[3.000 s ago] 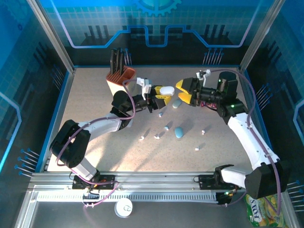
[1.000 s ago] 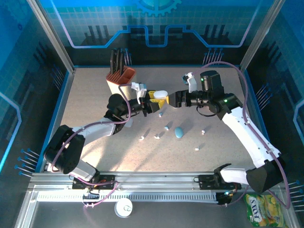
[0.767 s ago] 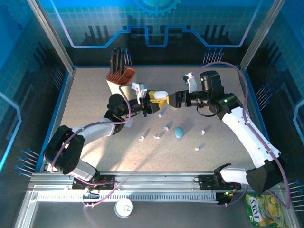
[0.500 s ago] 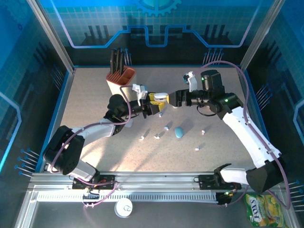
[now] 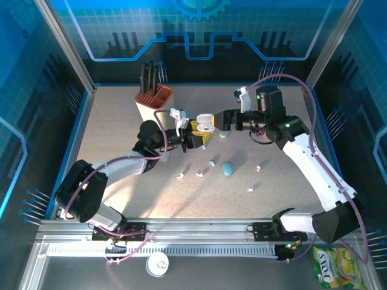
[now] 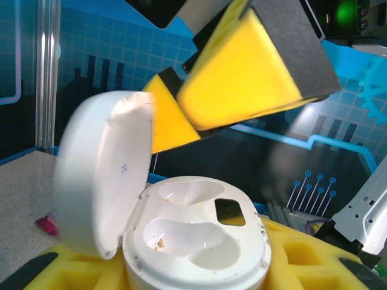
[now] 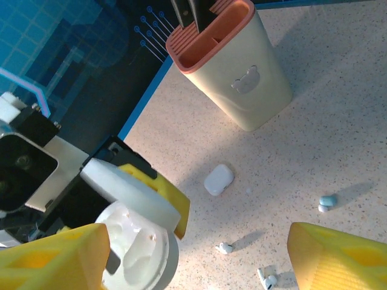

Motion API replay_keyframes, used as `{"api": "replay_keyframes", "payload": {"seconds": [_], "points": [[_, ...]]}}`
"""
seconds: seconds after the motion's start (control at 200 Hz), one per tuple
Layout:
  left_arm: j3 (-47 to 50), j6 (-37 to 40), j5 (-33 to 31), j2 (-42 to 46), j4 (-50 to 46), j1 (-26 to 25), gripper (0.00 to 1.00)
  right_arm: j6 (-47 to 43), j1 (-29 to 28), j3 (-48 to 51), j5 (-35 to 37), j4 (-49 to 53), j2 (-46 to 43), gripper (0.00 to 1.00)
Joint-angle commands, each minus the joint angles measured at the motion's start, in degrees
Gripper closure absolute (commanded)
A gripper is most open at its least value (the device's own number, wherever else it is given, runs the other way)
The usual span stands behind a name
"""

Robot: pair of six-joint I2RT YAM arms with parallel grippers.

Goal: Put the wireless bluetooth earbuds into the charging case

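Clearance between bud and socket is what the coming move turns on. The charging case (image 5: pixel 206 122) is clamped upright in the left gripper (image 5: pixel 197 129) and held up off the table (image 5: pixel 112 136). Its lid (image 6: pixel 103 175) is swung open to one side, and both moulded wells (image 6: pixel 187 232) face up, empty. All the wireless bluetooth earbuds (image 5: pixel 204 145) lie down on the speckled surface. In the top view the closest bud rests just to the near side of the held case, and the others are strung out toward the arm bases, some toward the right arm's side. The right gripper (image 5: pixel 225 119) hovers just beside the case at lid height with its yellow pads (image 6: pixel 242 78) spread wide and nothing between them. It is the free hand, and I judge it is the one that must drop down and back toward the bases to fetch a bud. In its wrist view one bud (image 7: pixel 225 248) lies on the table just past the case, in the gap between the spread fingers, with another (image 7: pixel 266 279) close by. Their stems are too small to read a long axis with confidence. A small white pebble-shaped case (image 7: pixel 218 179) and a blue case (image 5: pixel 228 168) lie among the buds and could be mistaken for them. A knife block (image 7: pixel 236 78) stands well behind.
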State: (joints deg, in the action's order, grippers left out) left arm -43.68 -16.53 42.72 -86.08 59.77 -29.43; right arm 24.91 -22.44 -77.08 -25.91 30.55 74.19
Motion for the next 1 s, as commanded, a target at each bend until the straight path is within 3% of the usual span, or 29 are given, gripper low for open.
{"api": "replay_keyframes", "payload": {"seconds": [0.0, 0.315, 0.49, 0.665, 0.84, 0.99], "points": [[0.9, 0.6, 1.8, 1.8, 1.7, -0.4, 0.66, 1.1, 0.4, -2.7, 0.2, -0.7, 1.3, 0.22], [1.6, 1.2, -0.2, 1.9, 1.8, 0.0, 0.66, 0.8, 1.4, 0.9, -0.4, -3.0, -5.4, 0.2], [1.3, 1.8, -0.4, 1.9, 1.5, 0.0, 0.66, 7.6, 9.9, 8.7, -0.7, -1.9, -11.4, 0.22], [0.8, 2.5, -0.3, 2.3, 0.1, 0.0, 0.65, 4.3, 16.0, 13.6, 6.0, 6.8, -14.5, 0.22], [0.1, 2.8, 0.3, 1.7, -0.2, 0.0, 0.65, 5.4, 23.0, 18.5, 5.6, 12.5, -9.7, 0.23], [-0.3, 3.0, 0.6, 1.5, -0.3, 0.0, 0.65, 4.5, 26.6, 23.2, 2.8, 9.0, -4.5, 0.23]]}}
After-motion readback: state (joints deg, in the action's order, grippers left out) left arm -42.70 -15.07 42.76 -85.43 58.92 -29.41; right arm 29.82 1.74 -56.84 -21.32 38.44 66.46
